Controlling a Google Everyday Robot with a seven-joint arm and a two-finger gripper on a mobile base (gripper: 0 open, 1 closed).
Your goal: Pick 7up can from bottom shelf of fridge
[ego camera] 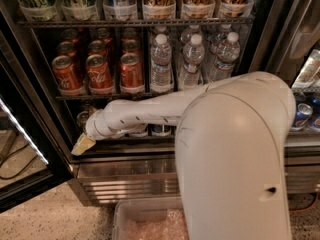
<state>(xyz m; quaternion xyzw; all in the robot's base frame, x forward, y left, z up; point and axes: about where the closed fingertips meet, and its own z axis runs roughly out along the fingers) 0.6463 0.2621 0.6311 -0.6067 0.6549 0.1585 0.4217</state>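
Note:
The fridge (35,109) stands open with its black frame and wire racks. A 7up can (83,119) with a silver top shows at the left end of the bottom shelf (125,148), partly behind my wrist. My white arm reaches in from the right along that shelf. My gripper (83,145) with its yellowish tip is at the shelf's left front, just below and in front of that can. More cans (162,130) on this shelf peek out under the arm; the rest are hidden.
Red Coca-Cola cans (96,73) and water bottles (192,59) fill the rack above. The ribbed steel base (125,180) lies below the shelf. The open glass door (20,139) is at the left. A neighbouring cooler with blue cans (302,115) is at the right. A clear bin (150,223) sits below.

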